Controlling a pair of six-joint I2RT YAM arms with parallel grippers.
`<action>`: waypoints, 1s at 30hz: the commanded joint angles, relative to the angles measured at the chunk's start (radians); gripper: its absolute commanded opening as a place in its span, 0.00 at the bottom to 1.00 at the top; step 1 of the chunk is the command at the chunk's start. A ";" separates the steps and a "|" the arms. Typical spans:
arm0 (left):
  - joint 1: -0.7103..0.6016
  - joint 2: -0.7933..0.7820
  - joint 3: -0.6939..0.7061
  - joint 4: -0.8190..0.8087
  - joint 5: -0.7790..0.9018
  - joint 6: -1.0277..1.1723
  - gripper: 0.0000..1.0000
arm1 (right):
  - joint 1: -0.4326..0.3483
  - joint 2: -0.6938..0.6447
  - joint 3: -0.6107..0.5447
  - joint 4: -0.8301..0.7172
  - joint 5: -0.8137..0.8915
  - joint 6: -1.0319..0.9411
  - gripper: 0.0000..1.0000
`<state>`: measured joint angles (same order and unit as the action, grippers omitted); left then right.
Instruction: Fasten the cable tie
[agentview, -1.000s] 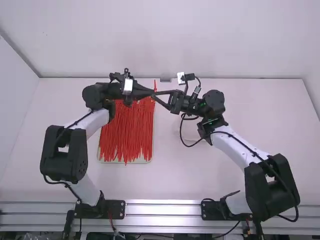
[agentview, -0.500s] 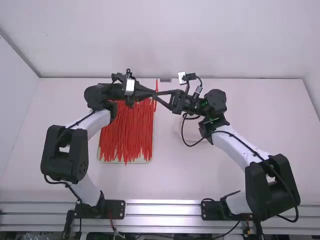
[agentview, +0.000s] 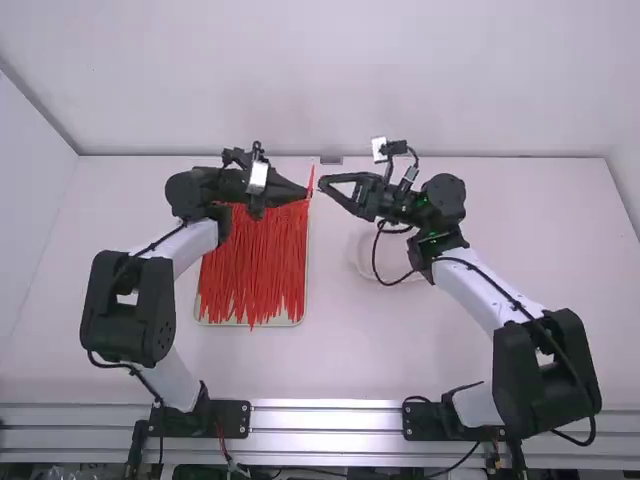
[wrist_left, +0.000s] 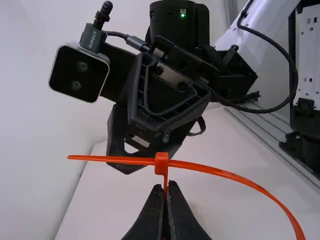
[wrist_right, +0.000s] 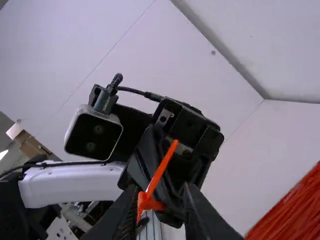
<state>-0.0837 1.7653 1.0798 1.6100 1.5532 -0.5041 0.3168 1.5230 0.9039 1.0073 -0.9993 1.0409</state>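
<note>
White table (agentview: 360, 340); left claw (wrist_left: 165, 186) pinches cable tie (wrist_left: 161, 163)

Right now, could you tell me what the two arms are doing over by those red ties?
The left claw is shut on a single red cable tie and holds it up near the far edge of the pile of red ties on the white table. The tie's strap seems to pass through its head in a loop, though I cannot tell how tight it is. The right claw faces the tie at close range, open and gripping nothing.
</note>
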 joint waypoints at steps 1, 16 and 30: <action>-0.014 -0.006 -0.008 0.007 0.012 -0.023 0.01 | 0.003 0.003 0.033 0.006 0.005 -0.001 0.27; -0.039 -0.006 -0.008 -0.005 0.010 -0.023 0.01 | 0.023 0.003 0.033 0.011 0.032 -0.001 0.27; -0.068 -0.006 -0.008 -0.080 0.012 -0.023 0.01 | 0.024 0.003 0.033 0.011 0.027 -0.002 0.00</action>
<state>-0.1310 1.7653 1.0794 1.5368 1.5612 -0.5247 0.3401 1.5230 0.9104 1.0164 -0.9741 1.0439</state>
